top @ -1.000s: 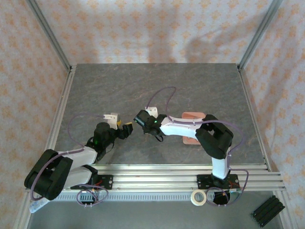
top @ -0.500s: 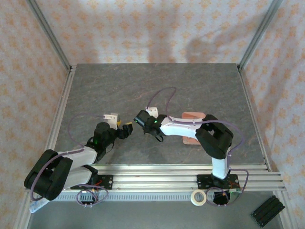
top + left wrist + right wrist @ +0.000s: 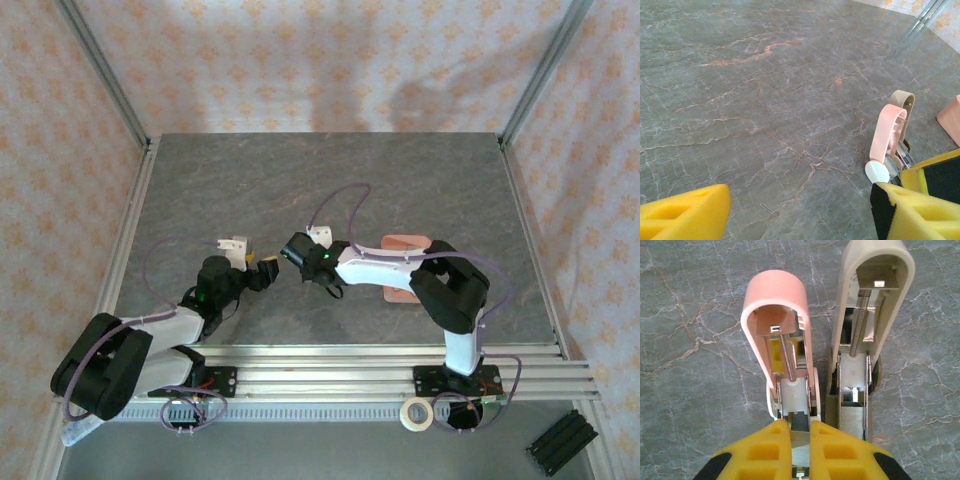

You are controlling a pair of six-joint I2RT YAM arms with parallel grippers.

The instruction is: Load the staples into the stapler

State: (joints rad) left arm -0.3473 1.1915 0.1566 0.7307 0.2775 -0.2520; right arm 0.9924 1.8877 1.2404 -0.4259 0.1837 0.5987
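Centrally, in the right wrist view, the pink plastic stapler (image 3: 774, 290) and the beige plastic stapler (image 3: 880, 270) stand side by side on the grey marbled table (image 3: 690, 340). Both lids are swung up, so the spring rails and loading channels face my right gripper (image 3: 800, 426). I judge this posture to be deliberate: an open channel can take a strip slid in from my side. My right yellow foam-padded fingers (image 3: 837, 450) are clenched on a short dull-grey metal strip of staples (image 3: 800, 452), aligned with the pink stapler's channel, its front end at the channel mouth. The beige stapler's channel already carries a grey stack of staples (image 3: 854, 412).

My left gripper (image 3: 800, 200) is spread wide and grasps nothing. One of its fingers (image 3: 920, 210) hovers above the table a little short of the pink stapler, not bracing it.
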